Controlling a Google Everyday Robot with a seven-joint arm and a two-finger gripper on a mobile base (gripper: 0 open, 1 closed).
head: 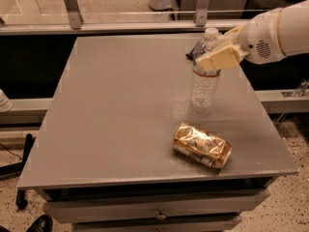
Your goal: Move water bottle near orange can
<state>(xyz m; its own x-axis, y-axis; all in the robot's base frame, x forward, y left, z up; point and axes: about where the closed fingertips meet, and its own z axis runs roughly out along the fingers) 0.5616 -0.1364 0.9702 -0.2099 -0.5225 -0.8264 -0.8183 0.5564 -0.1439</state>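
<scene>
The water bottle (204, 83) is a slim clear bottle with a white cap and a reddish band, upright over the right part of the grey table (120, 105). My gripper (216, 57) comes in from the right on a white arm and is shut on the bottle's upper part, with a cream fingers pad (219, 58) across its neck. The orange can (202, 145) is a crinkly gold-orange can lying on its side near the table's front right, a short way in front of the bottle and apart from it.
A small dark blue packet (194, 50) lies at the back right, partly hidden behind the bottle. A metal rail (120, 27) and posts run behind the table. Drawers sit under the front edge. A dark shoe (36, 224) shows at the floor, lower left.
</scene>
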